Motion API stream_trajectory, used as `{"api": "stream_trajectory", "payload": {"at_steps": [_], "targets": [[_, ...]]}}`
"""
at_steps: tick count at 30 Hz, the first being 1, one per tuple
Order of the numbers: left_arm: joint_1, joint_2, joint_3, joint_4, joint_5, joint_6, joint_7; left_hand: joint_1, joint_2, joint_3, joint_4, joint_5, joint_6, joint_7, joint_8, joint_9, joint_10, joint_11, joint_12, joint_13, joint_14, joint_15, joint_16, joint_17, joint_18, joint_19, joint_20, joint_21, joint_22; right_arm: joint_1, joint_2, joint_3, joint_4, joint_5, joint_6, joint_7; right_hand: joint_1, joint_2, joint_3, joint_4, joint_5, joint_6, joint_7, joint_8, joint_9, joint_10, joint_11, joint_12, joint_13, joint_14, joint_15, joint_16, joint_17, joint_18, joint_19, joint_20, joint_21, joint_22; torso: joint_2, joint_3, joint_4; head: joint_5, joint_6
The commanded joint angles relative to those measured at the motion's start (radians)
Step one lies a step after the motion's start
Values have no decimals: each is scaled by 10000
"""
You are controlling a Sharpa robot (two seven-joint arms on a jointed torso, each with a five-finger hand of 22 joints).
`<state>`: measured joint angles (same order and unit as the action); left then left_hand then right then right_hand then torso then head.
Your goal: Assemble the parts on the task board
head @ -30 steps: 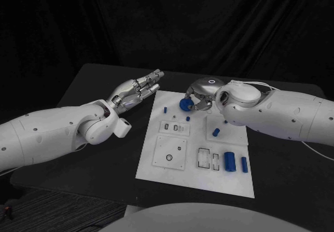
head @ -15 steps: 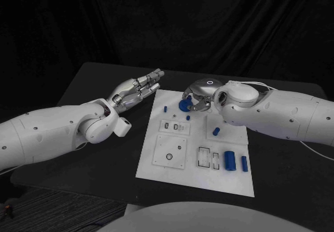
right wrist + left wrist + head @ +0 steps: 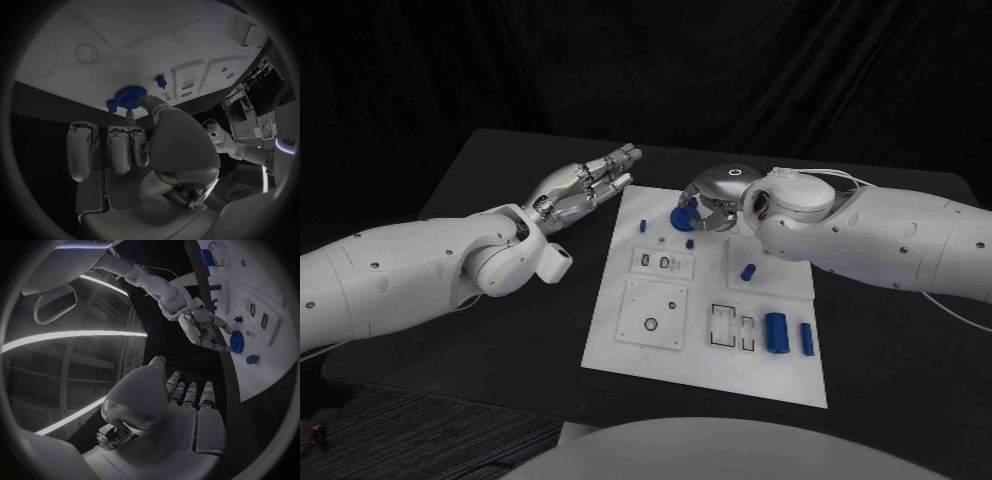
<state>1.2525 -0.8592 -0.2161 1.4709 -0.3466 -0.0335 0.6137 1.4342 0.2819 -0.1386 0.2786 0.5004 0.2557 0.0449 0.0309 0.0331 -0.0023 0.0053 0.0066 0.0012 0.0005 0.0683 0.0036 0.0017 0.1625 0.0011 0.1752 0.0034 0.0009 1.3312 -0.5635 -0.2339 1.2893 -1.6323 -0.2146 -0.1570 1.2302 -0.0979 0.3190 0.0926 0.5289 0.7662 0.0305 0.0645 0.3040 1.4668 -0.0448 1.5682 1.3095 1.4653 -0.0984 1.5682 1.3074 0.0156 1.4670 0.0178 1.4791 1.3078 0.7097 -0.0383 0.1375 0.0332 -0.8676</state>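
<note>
The white task board (image 3: 678,345) lies in the middle of the table. My right hand (image 3: 710,204) hovers over its far end and pinches a blue gear (image 3: 682,217) between thumb and a finger; the wrist view shows the gear (image 3: 130,96) close above the board (image 3: 125,45), near its edge. My left hand (image 3: 589,182) is open, fingers stretched, just off the board's far left corner, holding nothing. From the left wrist, the right hand (image 3: 203,327) and gear (image 3: 237,341) show beyond my own left hand (image 3: 181,405).
Two small blue pegs (image 3: 643,227) (image 3: 689,245) stand near the gear. A short blue piece (image 3: 749,271) lies mid-board, and two blue cylinders (image 3: 775,332) (image 3: 806,338) lie at the near right. Recessed slots (image 3: 723,326) and a round hole (image 3: 652,324) mark the near part.
The right hand has edged very slightly with the gear still pinched. The left hand has not moved.
</note>
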Motion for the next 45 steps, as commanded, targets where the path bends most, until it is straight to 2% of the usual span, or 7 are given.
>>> {"api": "stream_trajectory", "payload": {"at_steps": [1, 17, 27, 34, 39, 42, 45], "targets": [[-5, 21, 9, 12, 0, 141, 78, 30, 24, 67, 3, 33, 73, 19, 46, 16, 23, 74, -66, -12, -5, 43, -36, -17, 144, -11, 74, -34, -9, -26, -9, 3, -10, -64, 189, -220, -15, 116, 80, -2, 90, 56, 4, 8, -45, 1040, -76, 26, 2613, 1055, -58, 26, 2634, 103, 498, -78, -51, 2283, -1, 2, -9, 5, -3], [-9, -22, 9, 34, 0, 150, 59, 26, 14, 118, -5, 33, 265, 106, 83, 40, 23, 179, -66, -12, -5, 20, -36, -17, 158, -11, 111, -34, -9, -57, -188, 0, -96, -64, 422, -229, -196, 140, 298, -33, 439, 600, 285, 103, -373, 1040, 130, 26, 2613, 1055, 96, 26, 2634, 123, 454, 32, -155, 2254, -2, 2, -10, 30, 6], [-10, -54, 9, 48, 0, 151, 45, 21, 8, 135, -4, 33, 357, 144, 102, 51, 23, 225, -66, -12, -5, 3, -36, -17, 164, -11, 122, -34, -9, -103, -366, -1, -72, -64, 213, -175, -191, 136, 420, -141, 486, 1107, 323, 205, -442, 1040, 178, 26, 2613, 1055, 147, 26, 2634, 128, 451, 98, -171, 2252, -3, -3, -30, 19, 26], [-12, -89, 9, 60, 0, 146, 28, 20, 7, 141, -5, 32, 389, 155, 109, 55, 23, 237, -66, -12, -5, -1, -36, -17, 166, -11, 124, -34, -9, -111, -477, -2, -73, -64, 130, -175, -198, 107, 440, -173, 484, 994, 325, 99, -509, 1040, 183, 26, 2613, 1055, 156, 26, 2634, 147, 412, 110, -247, 2226, -2, 3, -3, -10, 40], [-12, -141, 9, 96, 0, 137, 20, 20, 4, 146, -6, 34, 424, 165, 116, 60, 23, 247, -66, -12, -5, -3, -36, -17, 168, -11, 127, -34, -9, -112, -676, -2, 64, -64, -95, -127, -201, 136, 476, -197, 475, 1207, 345, 158, -515, 1040, 197, 26, 2613, 1055, 165, 26, 2634, 150, 407, 122, -261, 2223, -3, 1, -17, 47, 29], [-13, -183, 9, 115, 0, 124, 16, 20, 4, 146, -6, 34, 424, 165, 116, 60, 23, 247, -66, -12, -5, -3, -36, -17, 168, -11, 127, -34, -9, -110, -931, -2, 271, -64, -322, -112, -205, 126, 462, -239, 291, 1430, 332, 213, -514, 1040, 190, 26, 2613, 1055, 161, 26, 2634, 152, 405, 125, -271, 2221, -16, -12, -38, 67, 59], [-13, -228, 9, 131, 0, 104, 7, 20, 4, 146, -6, 34, 424, 165, 116, 60, 23, 247, -66, -12, -5, -3, -36, -17, 168, -11, 127, -34, -9, -58, -1388, -1, 670, -64, -602, -131, -251, 147, 344, -221, -576, 1532, 332, 178, -555, 1040, 190, 26, 2613, 1055, 163, 26, 2634, 159, 394, 129, -306, 2211, -21, -21, -58, 64, 107]]}}
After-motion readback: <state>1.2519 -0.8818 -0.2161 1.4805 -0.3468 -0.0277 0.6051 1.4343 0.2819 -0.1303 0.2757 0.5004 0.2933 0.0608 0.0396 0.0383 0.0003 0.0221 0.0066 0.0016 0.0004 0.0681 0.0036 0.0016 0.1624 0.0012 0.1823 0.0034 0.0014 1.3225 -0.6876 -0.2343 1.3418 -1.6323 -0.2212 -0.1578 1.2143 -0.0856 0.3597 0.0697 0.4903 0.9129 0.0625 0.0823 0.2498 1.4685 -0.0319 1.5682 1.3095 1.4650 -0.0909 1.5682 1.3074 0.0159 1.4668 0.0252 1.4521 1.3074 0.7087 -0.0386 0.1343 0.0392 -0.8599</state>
